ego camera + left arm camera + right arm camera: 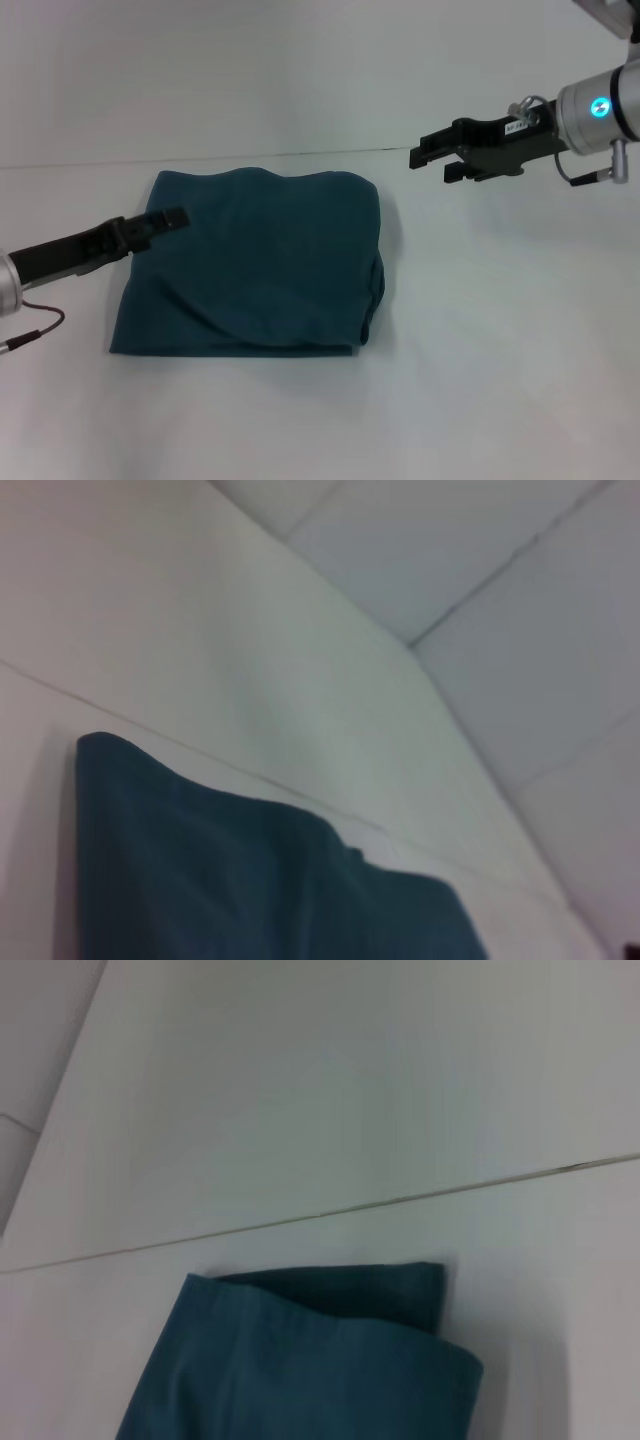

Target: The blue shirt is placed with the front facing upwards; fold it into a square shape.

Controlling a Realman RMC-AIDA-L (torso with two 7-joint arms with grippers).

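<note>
Head view: a dark teal-blue soft cotton shirt [255, 265] is seen lying on a plain white table [500, 380], already folded into a roughly square bundle with no lettering showing, its right edge a thick rounded fold and its far edge slightly wavy. The left gripper [165, 220] is held over the bundle's left far corner, at the end of a black arm reaching in from the left side; its fingers are parted, and no cloth is seen to be lifted by it. The right gripper [435, 160] is held in the air well apart from the shirt, beyond its right far corner, with its black fingers spread and nothing between them. In the right wrist view the layered corner of the shirt [330, 1360] is shown, several plies stacked loosely. The cloth is judged light, limp and easily shifted: any further handling would best be taken at a corner or along a folded edge, with all layers pinched together, since a grasp on the top ply alone would probably pull the stack open. The task appears nearly finished.
</note>
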